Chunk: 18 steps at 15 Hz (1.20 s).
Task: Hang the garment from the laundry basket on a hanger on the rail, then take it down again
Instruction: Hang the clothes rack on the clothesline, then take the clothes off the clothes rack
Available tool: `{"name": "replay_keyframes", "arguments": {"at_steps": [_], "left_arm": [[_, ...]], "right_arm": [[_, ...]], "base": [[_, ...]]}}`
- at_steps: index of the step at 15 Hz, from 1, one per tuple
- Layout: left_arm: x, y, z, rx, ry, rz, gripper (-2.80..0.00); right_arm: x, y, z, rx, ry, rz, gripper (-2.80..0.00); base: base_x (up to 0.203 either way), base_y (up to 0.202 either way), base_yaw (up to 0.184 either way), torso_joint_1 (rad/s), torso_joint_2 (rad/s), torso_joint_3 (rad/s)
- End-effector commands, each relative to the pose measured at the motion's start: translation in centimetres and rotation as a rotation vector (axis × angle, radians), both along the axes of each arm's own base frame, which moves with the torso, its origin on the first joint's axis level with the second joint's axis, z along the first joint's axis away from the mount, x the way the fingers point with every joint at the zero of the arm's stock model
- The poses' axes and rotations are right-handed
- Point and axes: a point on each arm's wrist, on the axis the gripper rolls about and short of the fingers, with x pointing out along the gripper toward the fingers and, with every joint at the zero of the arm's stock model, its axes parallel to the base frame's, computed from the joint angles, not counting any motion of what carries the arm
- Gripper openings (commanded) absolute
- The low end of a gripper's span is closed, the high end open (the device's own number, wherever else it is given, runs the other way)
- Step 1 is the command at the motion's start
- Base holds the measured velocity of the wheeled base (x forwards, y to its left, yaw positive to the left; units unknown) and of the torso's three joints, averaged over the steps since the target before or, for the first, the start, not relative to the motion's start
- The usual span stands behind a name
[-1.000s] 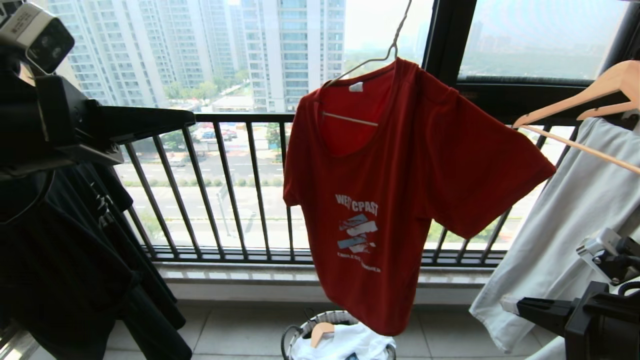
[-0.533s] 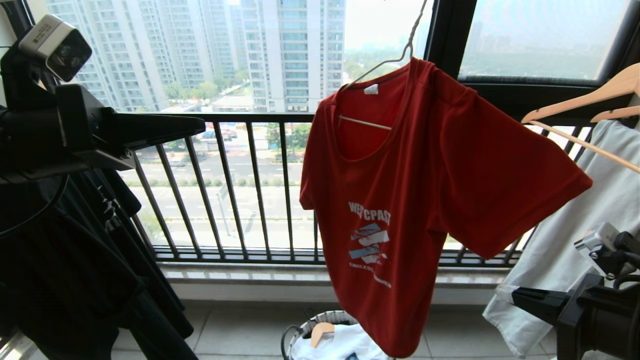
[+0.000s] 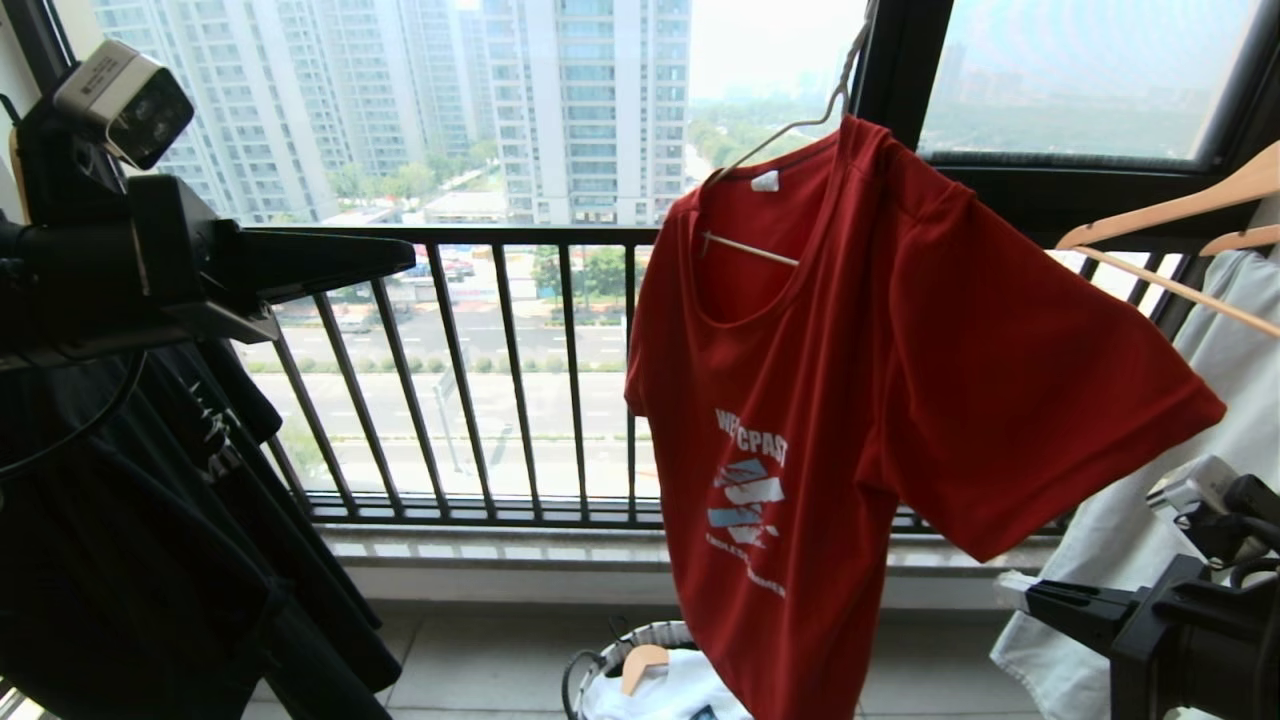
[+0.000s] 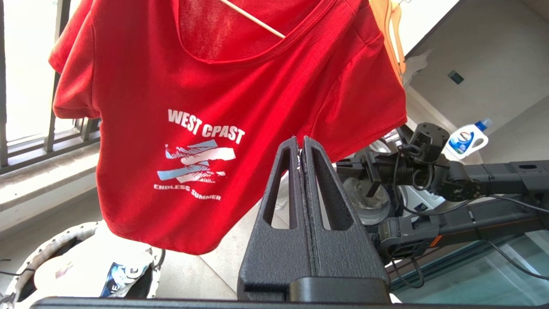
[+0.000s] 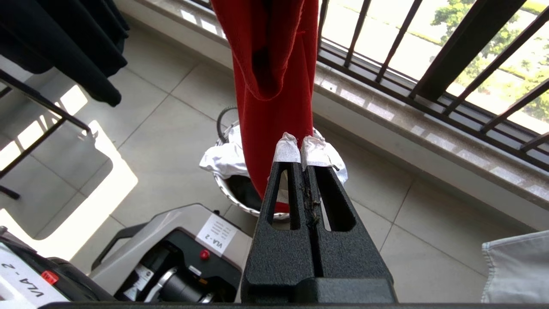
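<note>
So here's where we're at: the garment (image 3: 850,400) is up on the hanger (image 3: 790,130), hanging tilted in front of the balcony railing (image 3: 450,380), long axis running top to bottom, hem dangling right above the laundry basket (image 3: 600,660). The rail itself is out of shot above. So we'd guess the hang is done and the take-down is next.

What matters for that: the hanger's neck sits high, above and between both our arms. Our left gripper (image 3: 400,255) is raised to about collar height, off to the shirt's left, fingers pressed together on nothing. Our right gripper (image 3: 1010,592) sits low, just beside the sleeve (image 3: 1050,420), also closed and empty. Left looks like the nearer one to that hook.
</note>
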Motion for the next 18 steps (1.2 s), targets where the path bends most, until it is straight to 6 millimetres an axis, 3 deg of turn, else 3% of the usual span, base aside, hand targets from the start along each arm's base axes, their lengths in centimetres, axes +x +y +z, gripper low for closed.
{"name": "replay_keyframes", "arguments": {"at_steps": [1, 5, 9, 12, 14, 18], "left_arm": [[0.3, 0.0, -0.2, -0.001, 0.009, -0.003, -2.8], [0.3, 0.0, -0.1, -0.001, 0.005, -0.003, -2.8], [0.4, 0.0, -0.1, -0.001, 0.005, -0.003, -2.8], [0.6, 0.0, -0.1, -0.001, 0.008, -0.003, -2.8], [0.8, 0.0, -0.2, -0.001, 0.012, 0.0, -2.8], [0.8, 0.0, -0.1, -0.002, 0.008, 0.023, -2.8]], "right_arm": [[-0.4, -0.1, 0.3, -0.017, -0.034, 0.009, -2.8], [-2.1, -0.5, 4.2, -0.02, -0.092, 0.0, -2.8], [-3.3, -0.8, 11.5, 0.016, -0.126, -0.016, -2.8], [-3.0, -0.8, 15.5, 0.023, -0.135, -0.02, -2.8], [-2.9, -0.5, 17.2, 0.029, -0.131, 0.001, -2.8], [-3.8, 1.3, 18.1, 0.049, -0.132, 0.185, -2.8]], "base": [[0.0, 0.0, 0.0, 0.0, 0.0, 0.0], [0.0, 0.0, 0.0, 0.0, 0.0, 0.0], [0.0, 0.0, 0.0, 0.0, 0.0, 0.0], [0.0, 0.0, 0.0, 0.0, 0.0, 0.0], [0.0, 0.0, 0.0, 0.0, 0.0, 0.0], [0.0, 0.0, 0.0, 0.0, 0.0, 0.0]]}}
